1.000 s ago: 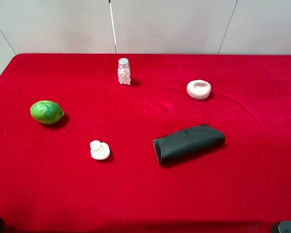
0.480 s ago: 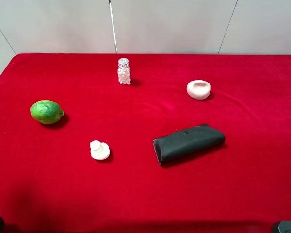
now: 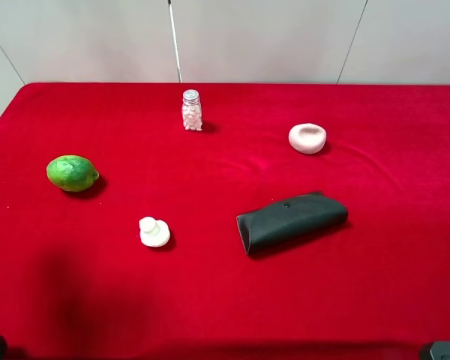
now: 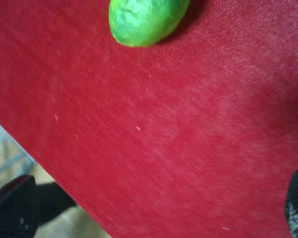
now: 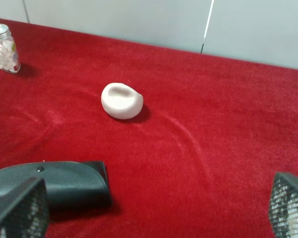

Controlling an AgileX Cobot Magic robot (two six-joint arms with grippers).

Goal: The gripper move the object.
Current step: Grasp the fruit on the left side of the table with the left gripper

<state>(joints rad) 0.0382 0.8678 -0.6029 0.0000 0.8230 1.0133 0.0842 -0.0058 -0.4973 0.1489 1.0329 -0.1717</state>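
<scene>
Tabletop (image 3: 225, 300): red cloth; pale wall panels (image 3: 262, 37) behind. One green object (image 3: 72, 173), one bottle (image 3: 191, 110), one knob (image 3: 154, 232), one dish (image 3: 307, 138), one pouch (image 3: 291, 222). Left gripper (image 4: 154, 213), right gripper (image 5: 154, 210): jaws spread.

The green object (image 4: 146, 20) lies on the red bench (image 4: 188, 129), and the picture's border cuts part of it off. The tool (image 4: 156, 206) holds its two dark fingers (image 4: 12, 210) wide apart, well apart from the object, with only red cloth between them. The bench edge shows beside one finger.
</scene>
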